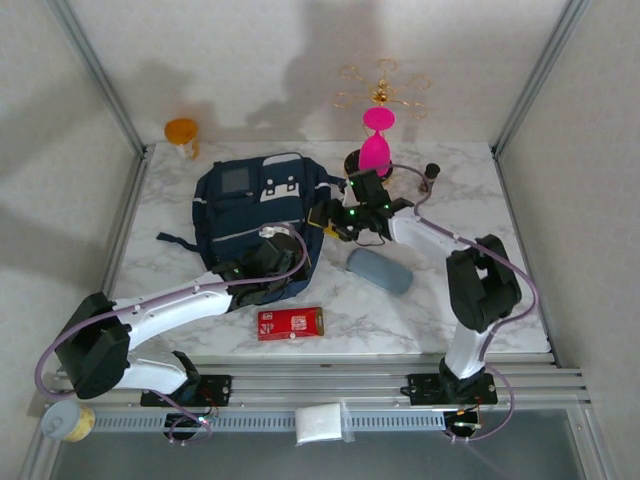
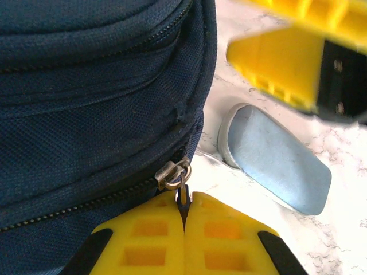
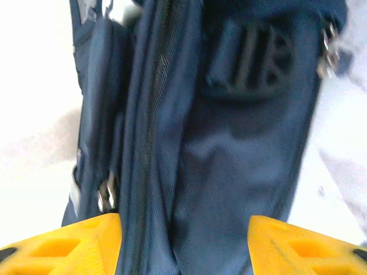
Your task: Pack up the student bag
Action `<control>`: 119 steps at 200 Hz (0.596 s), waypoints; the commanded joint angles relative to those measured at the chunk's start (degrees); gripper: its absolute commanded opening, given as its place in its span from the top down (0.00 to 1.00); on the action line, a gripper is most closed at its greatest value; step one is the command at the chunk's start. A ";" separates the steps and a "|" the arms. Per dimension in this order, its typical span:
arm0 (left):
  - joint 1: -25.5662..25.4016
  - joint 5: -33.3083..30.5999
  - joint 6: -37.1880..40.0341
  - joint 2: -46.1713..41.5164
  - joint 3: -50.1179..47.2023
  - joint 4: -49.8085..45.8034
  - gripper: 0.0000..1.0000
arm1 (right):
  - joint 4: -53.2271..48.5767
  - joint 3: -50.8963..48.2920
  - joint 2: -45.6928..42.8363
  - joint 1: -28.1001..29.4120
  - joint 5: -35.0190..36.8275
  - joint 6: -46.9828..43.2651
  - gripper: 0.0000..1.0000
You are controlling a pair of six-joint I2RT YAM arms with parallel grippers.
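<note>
The student bag [image 1: 250, 205], a navy backpack with pale patches, lies flat on the marble table. My left gripper [image 1: 272, 252] is at the bag's near right corner. In the left wrist view it [image 2: 184, 199] is shut on the dark zipper pull [image 2: 183, 197] that hangs from the metal slider [image 2: 172, 173] on the student bag [image 2: 86, 86]. My right gripper [image 1: 336, 216] is at the bag's right side. In the right wrist view its yellow fingers [image 3: 69, 243] stand wide apart, open, with the student bag's [image 3: 229, 160] side panel and zipper line just ahead of them.
A light-blue pencil case [image 1: 380, 270] lies right of the bag and shows again as the pencil case [image 2: 275, 157] beside the corner. A red box [image 1: 290, 323] sits near the front edge. An orange cup [image 1: 182, 132] and a pink goblet on a gold stand [image 1: 376, 140] are at the back.
</note>
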 commanded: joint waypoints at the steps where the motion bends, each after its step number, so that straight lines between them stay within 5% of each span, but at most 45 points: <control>1: -0.81 1.77 -0.04 0.10 0.60 4.84 1.00 | 4.48 -3.17 -3.19 3.44 -0.02 2.73 0.40; 47: -0.90 1.38 0.71 0.68 0.66 4.34 1.00 | 12.31 -2.11 1.93 4.67 0.38 8.02 0.46; 99: -0.65 -0.47 1.94 -1.84 0.56 -2.08 1.00 | 8.76 2.46 3.33 2.85 1.33 1.58 1.00; 119: 0.42 -1.02 2.07 -4.36 -0.91 -5.44 1.00 | 7.07 2.07 2.19 0.00 1.20 -0.67 1.00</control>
